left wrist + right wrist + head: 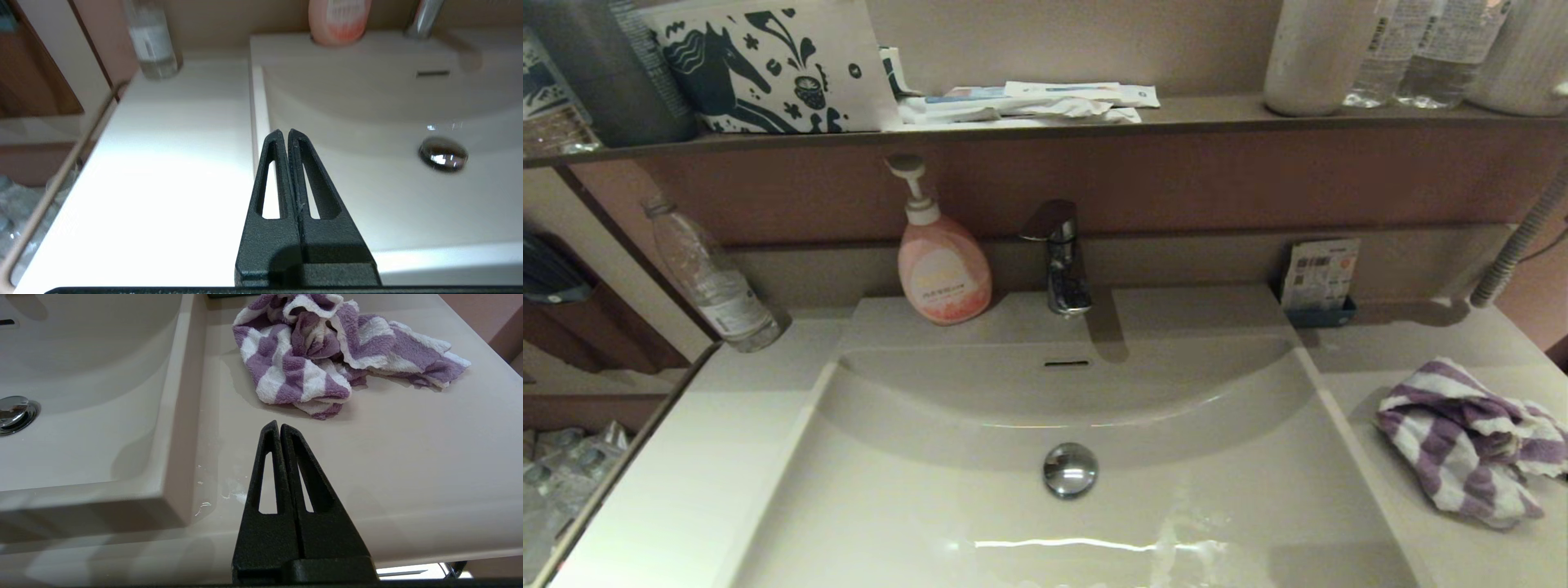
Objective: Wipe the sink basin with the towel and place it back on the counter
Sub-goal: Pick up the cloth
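The purple and white striped towel [1470, 441] lies crumpled on the cream-white counter [1421, 359] to the right of the sink basin [1176, 506]. Neither gripper shows in the head view. In the right wrist view my right gripper [278, 425] is shut and empty, low near the counter's front edge, with the towel [327, 355] a short way beyond its tips. In the left wrist view my left gripper [284, 132] is shut and empty, over the basin's left rim [257, 106]. The chrome drain plug [1070, 469] sits in the basin's middle.
A chrome tap [1060, 257] and a pink soap pump bottle [941, 265] stand behind the basin. A clear water bottle [715, 282] is on the left counter. A small card holder [1319, 282] stands at the back right. The brown shelf [1045, 131] above carries packets and bottles.
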Robot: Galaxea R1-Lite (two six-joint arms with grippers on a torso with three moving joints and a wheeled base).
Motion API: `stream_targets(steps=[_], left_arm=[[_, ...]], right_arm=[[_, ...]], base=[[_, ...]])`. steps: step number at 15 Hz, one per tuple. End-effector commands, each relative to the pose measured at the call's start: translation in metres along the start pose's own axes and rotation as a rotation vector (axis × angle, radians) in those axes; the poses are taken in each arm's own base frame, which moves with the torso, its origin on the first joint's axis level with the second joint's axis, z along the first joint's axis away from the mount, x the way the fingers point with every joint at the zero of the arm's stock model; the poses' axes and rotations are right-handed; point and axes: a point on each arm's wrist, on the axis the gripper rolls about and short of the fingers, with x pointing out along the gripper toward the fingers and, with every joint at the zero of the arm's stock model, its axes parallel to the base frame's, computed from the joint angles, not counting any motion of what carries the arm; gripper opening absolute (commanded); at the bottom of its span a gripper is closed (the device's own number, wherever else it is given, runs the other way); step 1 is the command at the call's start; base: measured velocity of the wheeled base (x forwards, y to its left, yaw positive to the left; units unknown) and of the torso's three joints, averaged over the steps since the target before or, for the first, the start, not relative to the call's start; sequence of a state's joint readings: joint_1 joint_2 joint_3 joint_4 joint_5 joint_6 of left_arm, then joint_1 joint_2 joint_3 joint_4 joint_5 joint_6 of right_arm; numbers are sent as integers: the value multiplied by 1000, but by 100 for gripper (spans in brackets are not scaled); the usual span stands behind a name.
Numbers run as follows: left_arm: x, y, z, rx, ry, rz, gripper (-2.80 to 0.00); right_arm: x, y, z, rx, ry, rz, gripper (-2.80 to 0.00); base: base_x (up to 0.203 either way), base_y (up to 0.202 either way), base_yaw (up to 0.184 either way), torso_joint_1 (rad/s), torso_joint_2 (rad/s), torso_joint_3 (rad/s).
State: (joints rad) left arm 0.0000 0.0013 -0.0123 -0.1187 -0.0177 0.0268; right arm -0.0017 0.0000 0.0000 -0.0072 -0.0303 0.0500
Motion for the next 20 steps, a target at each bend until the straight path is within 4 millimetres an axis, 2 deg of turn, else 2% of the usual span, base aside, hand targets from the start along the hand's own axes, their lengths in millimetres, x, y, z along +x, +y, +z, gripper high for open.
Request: stream_targets(steps=[1, 9, 20], left_arm=[[1, 0, -7, -4, 42, 0, -280], [0, 0, -8, -91, 59, 8, -280], [0, 0, -8, -91, 59, 8, -280]], right_arm=[[0, 0, 0, 1, 0, 0, -280], [0, 0, 0, 1, 0, 0, -280], [0, 0, 0, -2, 0, 0, -280]], base=[[0, 0, 0, 0, 0, 0], [0, 0, 0, 0, 0, 0], [0, 0, 0, 0, 0, 0]])
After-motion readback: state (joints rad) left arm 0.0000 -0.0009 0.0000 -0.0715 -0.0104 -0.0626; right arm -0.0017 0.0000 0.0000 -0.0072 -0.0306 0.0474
